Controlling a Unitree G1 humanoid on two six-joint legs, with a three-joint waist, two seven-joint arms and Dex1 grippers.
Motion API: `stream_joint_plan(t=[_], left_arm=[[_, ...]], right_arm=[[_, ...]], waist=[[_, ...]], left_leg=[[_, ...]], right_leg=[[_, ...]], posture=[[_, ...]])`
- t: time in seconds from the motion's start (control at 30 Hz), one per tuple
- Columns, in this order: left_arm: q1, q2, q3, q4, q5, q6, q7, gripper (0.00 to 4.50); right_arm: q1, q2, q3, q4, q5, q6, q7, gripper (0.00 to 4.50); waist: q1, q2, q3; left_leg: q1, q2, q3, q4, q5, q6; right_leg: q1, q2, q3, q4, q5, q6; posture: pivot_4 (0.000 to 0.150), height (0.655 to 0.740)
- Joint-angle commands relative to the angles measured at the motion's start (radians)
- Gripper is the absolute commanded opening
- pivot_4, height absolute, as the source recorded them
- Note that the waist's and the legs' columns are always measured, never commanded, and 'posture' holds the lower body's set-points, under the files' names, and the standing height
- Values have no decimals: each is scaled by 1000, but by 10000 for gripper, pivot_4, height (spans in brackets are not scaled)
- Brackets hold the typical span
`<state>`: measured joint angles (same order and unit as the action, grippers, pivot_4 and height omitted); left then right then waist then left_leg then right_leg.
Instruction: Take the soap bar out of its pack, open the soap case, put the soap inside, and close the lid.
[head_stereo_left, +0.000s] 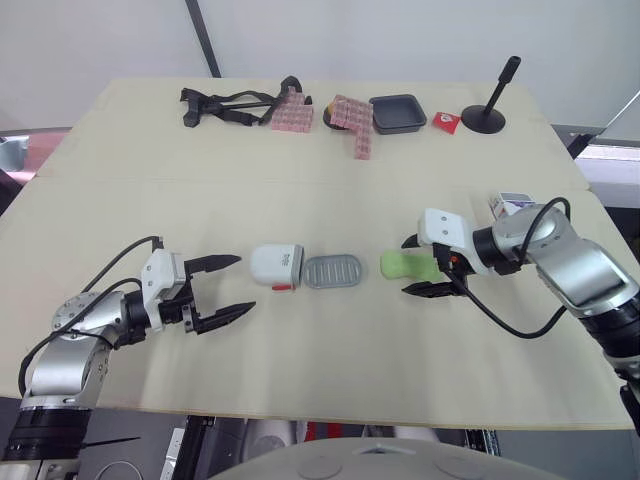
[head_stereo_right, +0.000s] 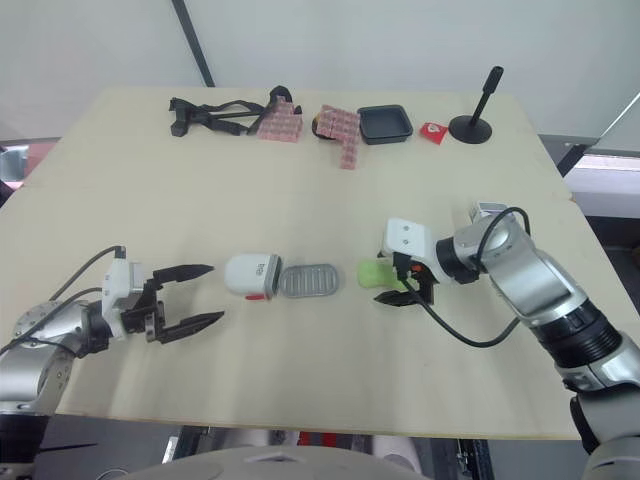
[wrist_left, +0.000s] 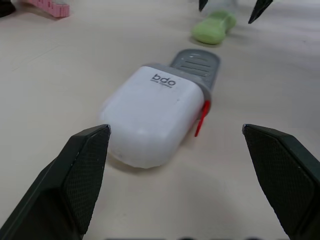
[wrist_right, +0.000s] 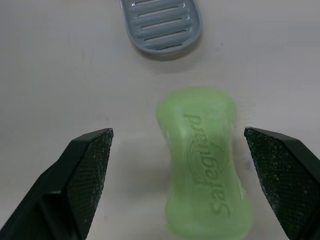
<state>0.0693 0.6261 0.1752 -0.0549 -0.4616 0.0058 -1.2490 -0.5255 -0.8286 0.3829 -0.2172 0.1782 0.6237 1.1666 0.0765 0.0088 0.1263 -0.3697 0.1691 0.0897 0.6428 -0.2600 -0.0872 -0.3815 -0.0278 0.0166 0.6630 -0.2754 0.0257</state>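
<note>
1 end of green soap (wrist_right: 205, 165) obscured under spread right tool (head_stereo_left: 405, 267)

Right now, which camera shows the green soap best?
The right wrist view: the soap lies close, top face and lettering visible. The head views show it small by the right tool; the left wrist view shows it far beyond the soap case.

The bare green soap bar (wrist_right: 205, 160) lies flat between the right gripper's (head_stereo_left: 405, 267) spread fingers, and the white soap case (head_stereo_left: 277, 265), grey slotted tray (head_stereo_left: 333, 271) slid out, lies just ahead of the left gripper (head_stereo_left: 245, 283).
</note>
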Motion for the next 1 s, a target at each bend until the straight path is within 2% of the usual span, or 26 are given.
stream_joint_plan(t=[0.03, 0.5, 0.8, 1.0], left_arm=[[9, 13, 8, -9, -9, -36, -14, 44919], [27, 34, -27, 9, 5, -126, -104, 44919], [11, 30, -32, 13, 8, -117, -70, 45000], [15, 34, -30, 17, 16, -121, -68, 45000]], right_arm=[[-34, 11, 14, 10, -41, 34, -25, 45000], [-53, 54, 47, 50, -89, 106, -68, 45000], [-38, 37, 62, 42, -110, 109, -65, 18052], [-47, 49, 40, 51, -103, 46, -61, 18018]], waist=[[0, 0, 0], [0, 0, 0], [0, -1, -1], [0, -1, -1]], left_leg=[[0, 0, 0, 0, 0, 0], [2, 0, 1, -1, 1, -1], [3, 0, 1, -1, 1, -2], [3, 0, 1, -1, 1, -2]], right_leg=[[0, 0, 0, 0, 0, 0], [0, 0, 1, 2, 0, 0], [0, 0, 1, 4, 0, 0], [0, 0, 1, 4, 0, 0]], posture=[[1500, 7400], [1500, 7400], [1500, 7400], [1500, 7400]])
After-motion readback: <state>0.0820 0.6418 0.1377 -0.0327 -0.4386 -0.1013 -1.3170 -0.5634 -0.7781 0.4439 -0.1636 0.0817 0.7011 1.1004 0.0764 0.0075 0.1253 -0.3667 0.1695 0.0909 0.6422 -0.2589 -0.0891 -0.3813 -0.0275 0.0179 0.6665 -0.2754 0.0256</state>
